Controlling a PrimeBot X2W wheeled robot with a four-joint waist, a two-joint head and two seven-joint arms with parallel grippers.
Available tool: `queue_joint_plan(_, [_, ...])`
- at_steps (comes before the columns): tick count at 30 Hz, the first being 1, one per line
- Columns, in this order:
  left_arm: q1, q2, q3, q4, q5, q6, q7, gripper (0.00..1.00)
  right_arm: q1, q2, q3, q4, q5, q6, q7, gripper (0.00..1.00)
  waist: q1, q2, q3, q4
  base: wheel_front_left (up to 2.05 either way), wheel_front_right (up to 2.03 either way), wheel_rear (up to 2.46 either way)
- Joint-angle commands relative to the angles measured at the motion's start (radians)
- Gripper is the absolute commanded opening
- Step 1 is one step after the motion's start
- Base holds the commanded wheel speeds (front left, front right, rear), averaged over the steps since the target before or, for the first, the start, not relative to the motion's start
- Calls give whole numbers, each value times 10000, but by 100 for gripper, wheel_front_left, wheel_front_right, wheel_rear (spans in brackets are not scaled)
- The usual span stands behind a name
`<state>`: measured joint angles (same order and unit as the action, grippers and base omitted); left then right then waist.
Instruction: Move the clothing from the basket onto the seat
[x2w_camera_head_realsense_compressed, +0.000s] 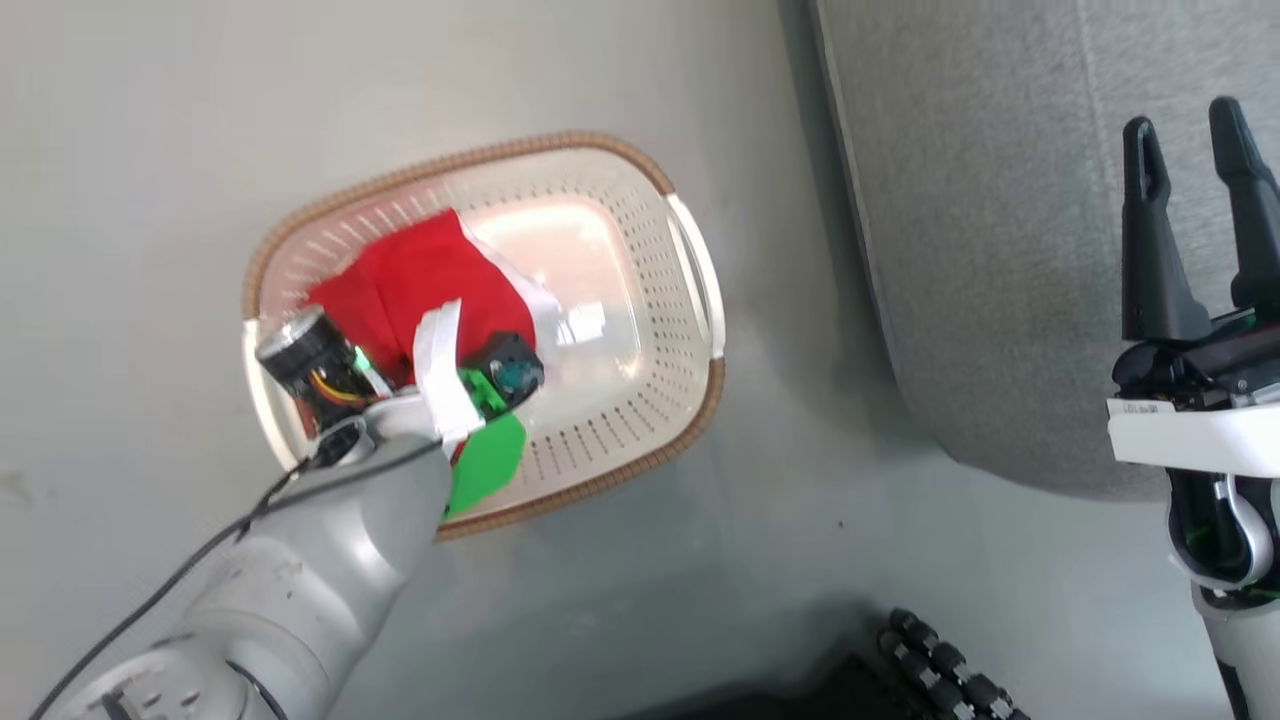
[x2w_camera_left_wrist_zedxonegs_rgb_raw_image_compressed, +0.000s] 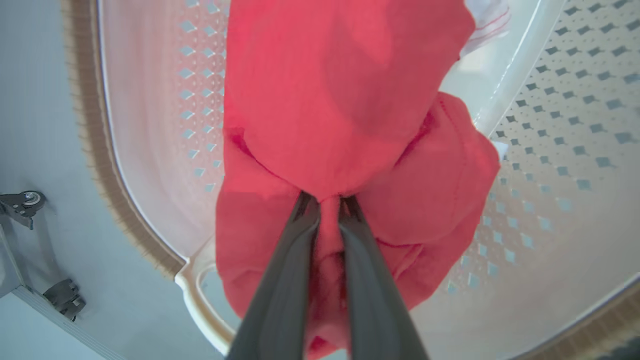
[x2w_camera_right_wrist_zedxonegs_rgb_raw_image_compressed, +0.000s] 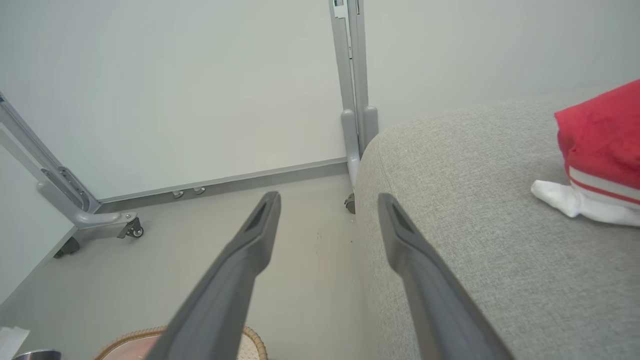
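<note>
One red garment (x2w_camera_left_wrist_zedxonegs_rgb_raw_image_compressed: 345, 100), at the basket's (x2w_camera_head_realsense_compressed: 640, 400) left end, pinched between the left gripper's (x2w_camera_left_wrist_zedxonegs_rgb_raw_image_compressed: 327, 202) closed fingers. Seat (x2w_camera_head_realsense_compressed: 1000, 250) lies right of basket, nearer the right gripper (x2w_camera_head_realsense_compressed: 1183, 118), spread and empty.

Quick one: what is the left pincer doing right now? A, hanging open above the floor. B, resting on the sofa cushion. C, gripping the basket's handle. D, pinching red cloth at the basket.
D: in the left wrist view the left pincer is shut on a fold of the red cloth, with the basket around it.
</note>
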<state>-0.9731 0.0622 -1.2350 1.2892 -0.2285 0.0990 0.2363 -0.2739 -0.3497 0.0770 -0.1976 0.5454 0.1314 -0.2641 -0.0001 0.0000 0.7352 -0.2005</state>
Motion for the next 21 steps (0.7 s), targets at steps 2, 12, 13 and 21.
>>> queue_joint_plan(2, [371, -17, 123, 4, -191, 120, -405, 0, 219, 31, -30, 47, 49, -15, -1, 100, 1, 0, -1332, 465, 0, 0, 0])
queue_joint_plan(12, [1612, -101, 938, -70, -1303, 476, -2563, 0, 1051, 120, 146, 262, -297, -15, -1, 100, 1, 0, -3442, 1133, 0, 0, 0])
queue_joint_plan(13, [1732, -103, 996, -85, -1388, 508, -2778, 0, 1147, 151, 170, 280, -342, -15, 1, 100, 1, 0, -3662, 1207, 0, 0, 0])
queue_joint_plan(21, [2560, -107, 1775, -475, -2459, 811, -4306, 0, 1827, 424, 431, 517, -724, -15, 1, 100, 1, 0, -5067, 1630, 0, 0, 0])
